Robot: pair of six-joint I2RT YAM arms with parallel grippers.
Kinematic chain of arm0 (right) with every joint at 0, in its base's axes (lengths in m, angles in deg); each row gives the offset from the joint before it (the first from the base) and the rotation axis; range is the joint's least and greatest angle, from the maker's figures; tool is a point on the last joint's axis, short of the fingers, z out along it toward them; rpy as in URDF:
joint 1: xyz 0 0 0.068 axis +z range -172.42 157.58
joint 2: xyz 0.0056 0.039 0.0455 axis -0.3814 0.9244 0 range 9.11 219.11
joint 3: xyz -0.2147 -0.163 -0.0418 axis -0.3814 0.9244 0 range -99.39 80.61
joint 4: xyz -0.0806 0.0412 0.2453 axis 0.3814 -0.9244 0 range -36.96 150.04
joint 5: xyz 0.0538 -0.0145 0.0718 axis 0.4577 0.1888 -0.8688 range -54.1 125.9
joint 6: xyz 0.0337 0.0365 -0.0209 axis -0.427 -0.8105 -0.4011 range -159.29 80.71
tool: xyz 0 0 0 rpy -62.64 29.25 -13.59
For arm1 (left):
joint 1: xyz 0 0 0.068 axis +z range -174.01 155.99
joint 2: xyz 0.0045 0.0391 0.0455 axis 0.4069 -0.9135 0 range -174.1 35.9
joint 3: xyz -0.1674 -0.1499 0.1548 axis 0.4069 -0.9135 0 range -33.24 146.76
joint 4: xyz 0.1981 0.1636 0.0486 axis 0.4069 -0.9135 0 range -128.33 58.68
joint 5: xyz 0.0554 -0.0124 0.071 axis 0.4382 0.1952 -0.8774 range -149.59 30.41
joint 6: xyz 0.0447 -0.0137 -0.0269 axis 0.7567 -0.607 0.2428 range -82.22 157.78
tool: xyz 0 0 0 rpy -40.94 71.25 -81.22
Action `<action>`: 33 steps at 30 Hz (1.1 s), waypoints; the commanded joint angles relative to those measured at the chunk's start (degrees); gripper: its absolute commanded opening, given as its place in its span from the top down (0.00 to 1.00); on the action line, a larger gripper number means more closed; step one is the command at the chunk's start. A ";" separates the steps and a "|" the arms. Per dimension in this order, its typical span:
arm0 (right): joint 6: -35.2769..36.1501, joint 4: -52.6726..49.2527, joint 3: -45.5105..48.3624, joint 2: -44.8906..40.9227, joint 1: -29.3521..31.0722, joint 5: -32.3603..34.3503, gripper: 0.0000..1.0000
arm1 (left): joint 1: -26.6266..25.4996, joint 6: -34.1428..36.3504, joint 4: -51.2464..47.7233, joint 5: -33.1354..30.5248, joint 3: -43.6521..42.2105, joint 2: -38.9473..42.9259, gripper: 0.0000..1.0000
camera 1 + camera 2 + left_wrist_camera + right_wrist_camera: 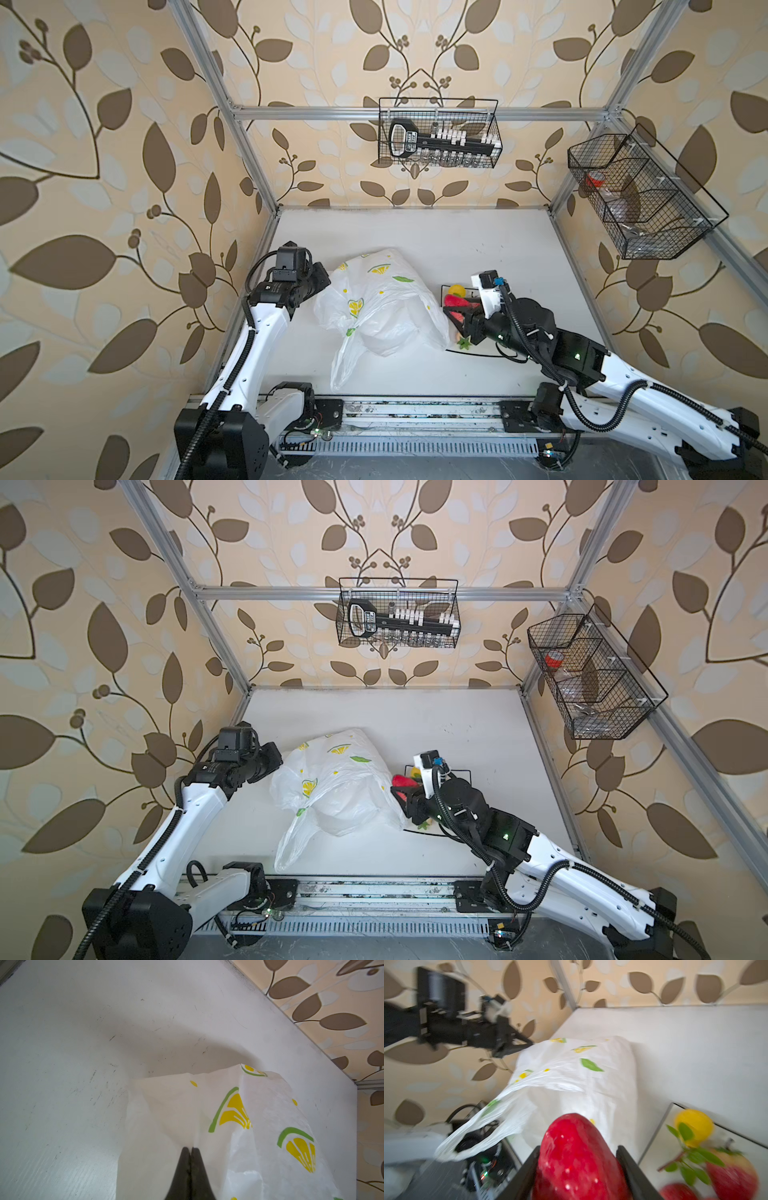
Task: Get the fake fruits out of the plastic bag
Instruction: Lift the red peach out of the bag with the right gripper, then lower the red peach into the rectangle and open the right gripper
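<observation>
Right wrist view is motion-blurred throughout. The strawberry [571,1159] between the right gripper [578,1147] fingers runs off the frame edge, as do the apples [733,1174]. In both top views the right arm [528,324] covers much of the plate [478,353] but not that gripper's tips. Interior of the plastic bag [382,303] is not visible. The left gripper [190,1148] is cut off below its tips in the left wrist view. Items in the wire basket [640,199] are too small to identify.

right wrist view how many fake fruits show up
4: a strawberry in the right hand, a lemon, an apple beside it, and a red piece cut off at the picture's edge. More may be hidden in the plastic bag.
</observation>
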 commanded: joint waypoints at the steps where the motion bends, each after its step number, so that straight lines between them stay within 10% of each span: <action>1: -6.68 -6.92 3.29 -0.75 -7.55 6.80 0.65 | 0.71 -0.61 1.38 1.94 -0.14 1.38 1.00; 10: -0.04 9.34 9.72 12.52 -33.92 -7.28 0.69 | 0.65 0.21 1.49 5.54 0.35 0.88 1.00; 33: 1.76 18.32 9.95 33.51 -42.08 -7.73 0.54 | 0.66 1.59 1.19 7.86 0.81 1.14 1.00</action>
